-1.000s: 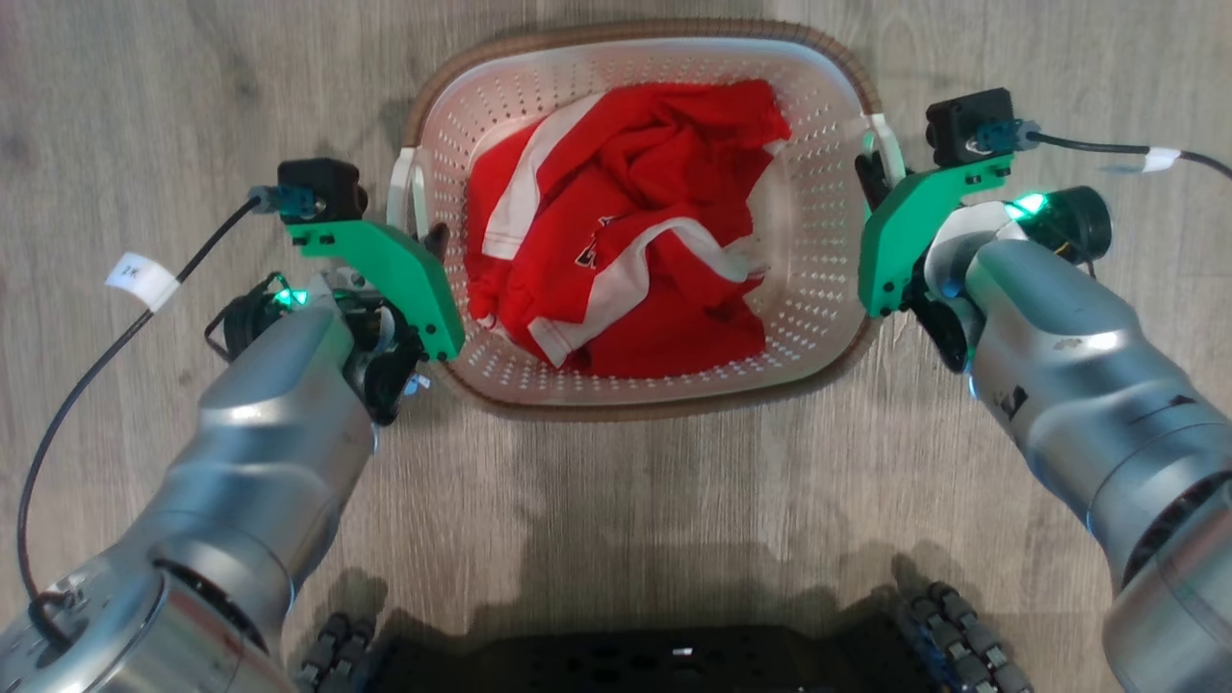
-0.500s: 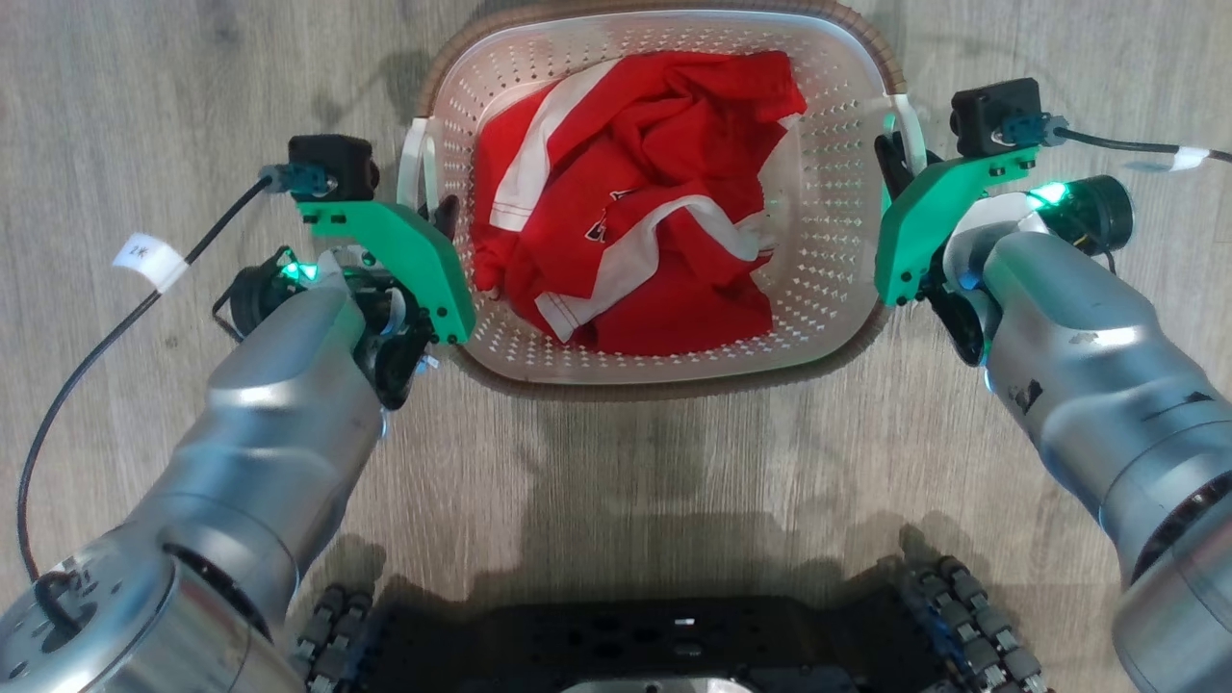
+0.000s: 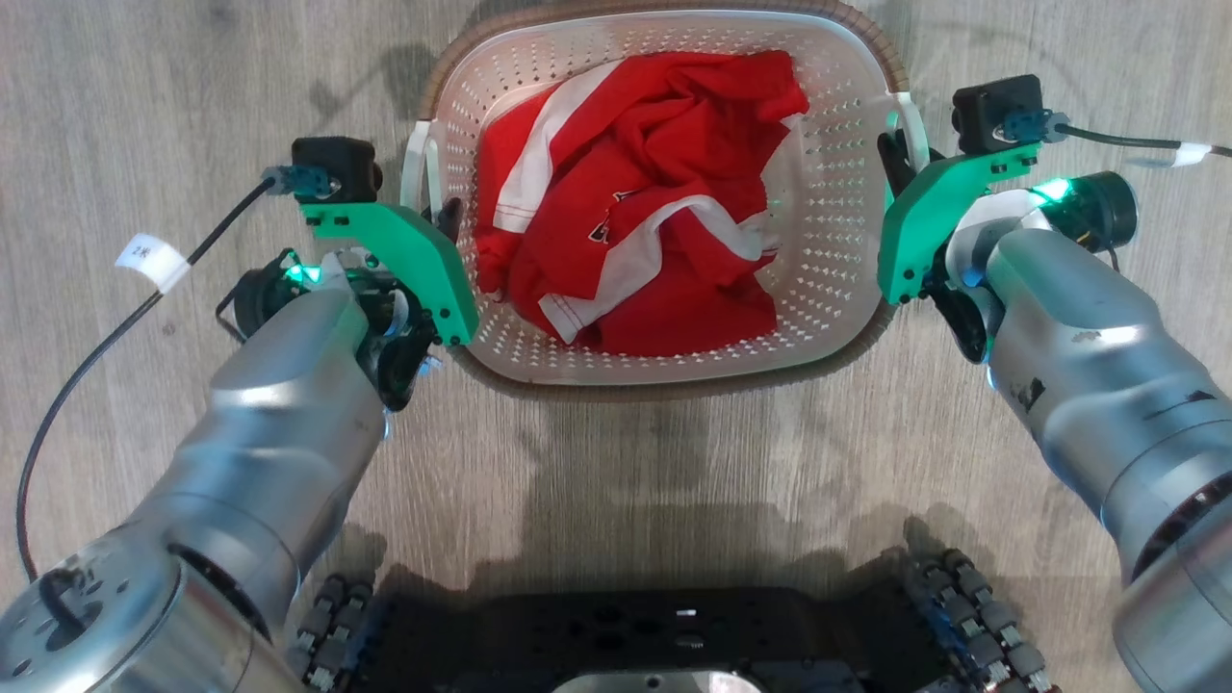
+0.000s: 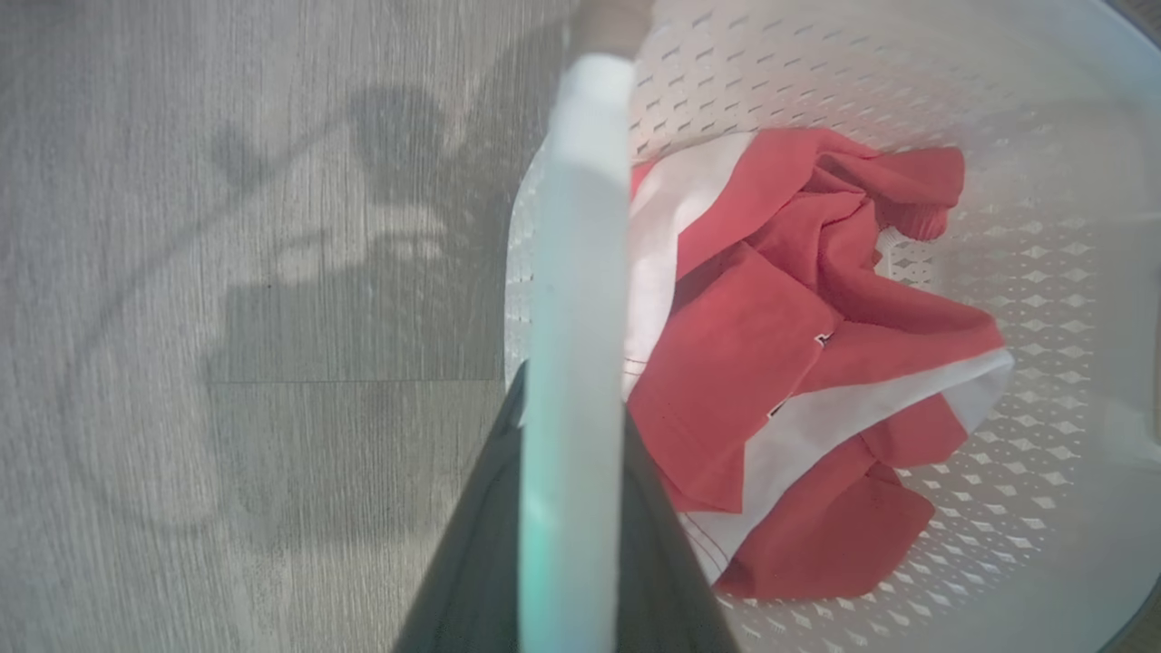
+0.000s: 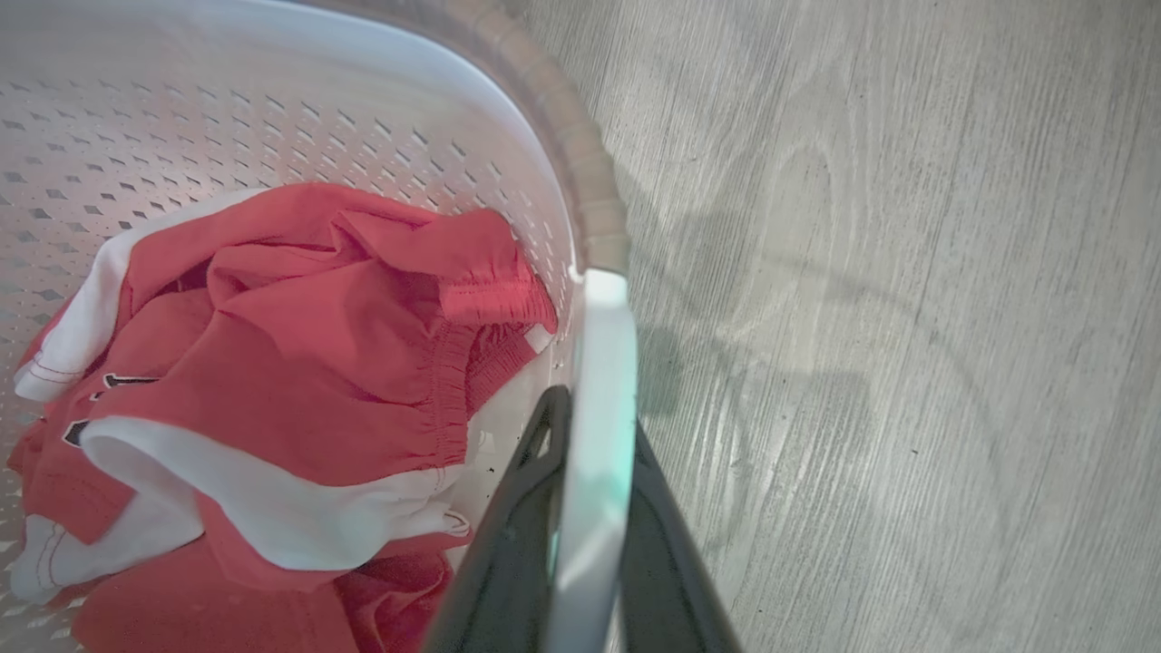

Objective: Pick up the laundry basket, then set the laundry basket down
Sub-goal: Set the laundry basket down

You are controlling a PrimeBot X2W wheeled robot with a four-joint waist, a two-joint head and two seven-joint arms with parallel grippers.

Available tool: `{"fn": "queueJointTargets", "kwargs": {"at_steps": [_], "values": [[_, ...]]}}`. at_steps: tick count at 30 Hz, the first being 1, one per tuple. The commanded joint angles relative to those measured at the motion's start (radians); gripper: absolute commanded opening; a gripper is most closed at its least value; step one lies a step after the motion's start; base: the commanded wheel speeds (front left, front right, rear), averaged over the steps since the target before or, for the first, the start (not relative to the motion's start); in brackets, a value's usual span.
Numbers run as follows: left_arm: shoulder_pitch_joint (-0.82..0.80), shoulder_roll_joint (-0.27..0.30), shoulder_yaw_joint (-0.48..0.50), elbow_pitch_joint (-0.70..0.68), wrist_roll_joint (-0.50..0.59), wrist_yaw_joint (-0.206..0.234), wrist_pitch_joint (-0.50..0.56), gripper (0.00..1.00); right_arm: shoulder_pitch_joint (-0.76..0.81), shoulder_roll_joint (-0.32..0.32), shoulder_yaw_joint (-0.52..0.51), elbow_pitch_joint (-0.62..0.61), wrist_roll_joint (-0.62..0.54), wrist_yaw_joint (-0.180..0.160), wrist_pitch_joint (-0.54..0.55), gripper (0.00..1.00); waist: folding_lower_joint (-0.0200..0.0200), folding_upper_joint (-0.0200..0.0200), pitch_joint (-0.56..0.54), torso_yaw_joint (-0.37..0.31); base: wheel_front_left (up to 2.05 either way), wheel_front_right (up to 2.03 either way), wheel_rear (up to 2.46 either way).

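The laundry basket (image 3: 830, 241) is white with perforated walls and a brown rim, and lies at the top middle of the head view. My left gripper (image 3: 438, 219) is shut on its left white handle (image 3: 416, 173). My right gripper (image 3: 900, 159) is shut on the right white handle (image 3: 912, 120). In the left wrist view my gripper (image 4: 570, 399) has a dark finger on each side of the handle (image 4: 580, 227), beside the basket's wall (image 4: 1043, 181). The right wrist view shows my gripper (image 5: 594, 417) clamped the same way on its handle (image 5: 599, 363). Whether the basket's base touches the floor I cannot tell.
A crumpled red and white garment (image 3: 645, 192) lies inside the basket. Grey wood-look floor (image 3: 144, 96) surrounds it on all sides. My dark wheeled base (image 3: 674, 635) is at the bottom edge, and camera cables (image 3: 96, 356) trail from both wrists.
The camera has shifted, with more of my base in view. The basket and both grippers sit slightly higher and look a little larger. Both grips on the handles are unchanged.
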Motion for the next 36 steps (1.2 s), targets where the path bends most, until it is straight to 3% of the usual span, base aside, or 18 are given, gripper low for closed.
{"fn": "queueJointTargets", "kwargs": {"at_steps": [1,10,11,12,13,14,27,36], "values": [[-0.021,0.019,0.007,-0.020,-0.008,-0.011,-0.015,0.00,0.057,-0.024,0.001,0.016,-0.013,-0.003,0.006,0.00,0.0000,0.0000,0.001,-0.001,0.00,0.00,0.00],[-0.025,0.021,-0.007,-0.018,-0.037,-0.011,-0.009,0.00,0.061,-0.022,-0.017,0.016,-0.035,-0.003,0.008,0.00,0.0000,0.0000,0.005,0.002,0.00,0.00,0.00],[-0.025,0.020,-0.005,-0.021,-0.045,-0.011,-0.008,0.05,0.060,-0.018,-0.015,0.016,-0.039,-0.003,0.006,0.02,0.0000,0.0000,0.007,0.004,0.00,0.00,0.00],[-0.025,0.019,-0.002,-0.023,-0.053,-0.011,-0.005,0.49,0.058,-0.016,-0.015,0.016,-0.043,-0.003,0.001,0.55,0.0000,0.0000,0.007,0.005,0.00,0.00,0.00],[-0.025,0.019,-0.002,-0.023,-0.053,-0.011,-0.005,0.49,0.058,-0.016,-0.015,0.016,-0.043,-0.003,0.001,0.55,0.0000,0.0000,0.007,0.005,0.00,0.00,0.00],[-0.025,0.019,-0.003,-0.026,-0.057,-0.011,-0.002,1.00,0.056,-0.015,-0.014,0.016,-0.047,-0.003,-0.004,1.00,0.0000,0.0000,0.008,0.007,0.00,0.00,0.00],[-0.024,0.021,-0.028,-0.020,-0.086,-0.011,-0.007,1.00,0.064,-0.001,-0.019,0.015,-0.062,-0.003,-0.028,1.00,0.0000,0.0000,-0.022,0.018,0.00,0.00,0.00],[0.017,0.031,-0.054,0.041,-0.060,-0.011,-0.098,1.00,0.121,0.006,-0.057,-0.002,-0.057,-0.003,-0.031,1.00,0.0000,0.0000,-0.158,0.005,0.00,0.00,0.00]]}}
